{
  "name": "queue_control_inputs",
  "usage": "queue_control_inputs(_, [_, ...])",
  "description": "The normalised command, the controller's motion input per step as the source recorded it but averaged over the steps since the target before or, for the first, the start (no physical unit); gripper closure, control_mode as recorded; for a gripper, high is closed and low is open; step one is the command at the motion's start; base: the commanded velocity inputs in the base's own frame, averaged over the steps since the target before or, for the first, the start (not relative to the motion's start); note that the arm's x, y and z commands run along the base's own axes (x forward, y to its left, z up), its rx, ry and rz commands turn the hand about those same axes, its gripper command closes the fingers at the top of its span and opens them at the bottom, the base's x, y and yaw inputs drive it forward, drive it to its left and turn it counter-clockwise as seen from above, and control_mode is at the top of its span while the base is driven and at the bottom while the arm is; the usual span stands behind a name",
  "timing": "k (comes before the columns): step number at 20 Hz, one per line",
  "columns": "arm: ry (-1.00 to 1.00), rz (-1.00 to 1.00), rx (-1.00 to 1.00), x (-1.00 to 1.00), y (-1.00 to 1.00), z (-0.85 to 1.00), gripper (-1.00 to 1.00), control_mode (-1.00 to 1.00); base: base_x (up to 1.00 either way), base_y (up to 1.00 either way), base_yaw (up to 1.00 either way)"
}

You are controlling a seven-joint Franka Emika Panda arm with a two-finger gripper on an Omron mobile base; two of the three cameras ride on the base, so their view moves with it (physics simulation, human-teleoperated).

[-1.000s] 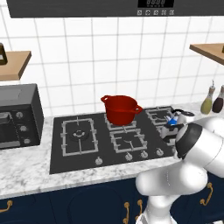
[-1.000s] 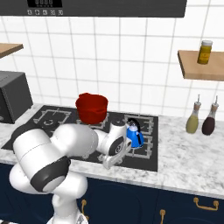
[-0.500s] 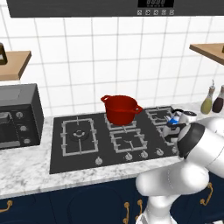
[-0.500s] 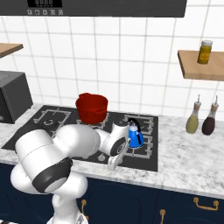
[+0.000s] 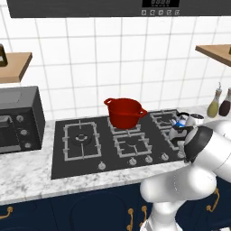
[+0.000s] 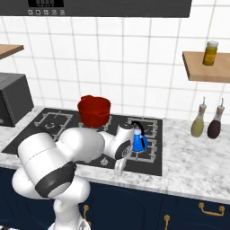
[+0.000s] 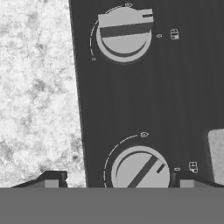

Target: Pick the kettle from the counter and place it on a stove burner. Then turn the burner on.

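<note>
With the kettle point(image 6: 139, 142) already seated on the right front burner of the stove point(image 5: 90, 158), the step in hand is the knob turn. End effector point(image 7: 118, 183): fingers spread, straddling the near knob point(image 7: 141, 170). Advice: centre on this knob, close squarely, then rotate. Margins: the stove's edge and worktop point(image 7: 37, 92) lie just beside the knob; a second knob point(image 7: 124, 34) stands beyond it, apart.

Marble counter point(image 6: 188, 173) carries black stove point(image 5: 81, 158), microwave point(image 5: 18, 119), two bottles point(image 6: 206, 122) at right end.
</note>
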Motion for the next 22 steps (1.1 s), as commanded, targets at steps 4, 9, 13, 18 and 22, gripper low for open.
queue_control_inputs(4, [-0.1, 0.15, -0.01, -0.01, 0.04, 0.29, -1.0, -1.0, 0.0, 0.0, 0.0])
queue_control_inputs(9, [-0.12, 0.15, -0.03, 0.0, 0.08, 0.3, -1.0, -1.0, 0.0, 0.0, 0.0])
queue_control_inputs(13, [-0.11, 0.15, -0.02, 0.0, 0.04, 0.38, -1.0, -1.0, 0.0, 0.0, 0.0])
queue_control_inputs(18, [-0.15, 0.13, 0.0, 0.0, 0.0, 0.64, -1.0, -1.0, 0.0, 0.0, 0.0])
queue_control_inputs(22, [-0.22, 0.13, -0.04, 0.0, 0.05, 0.84, -1.0, -1.0, 0.0, 0.0, 0.0])
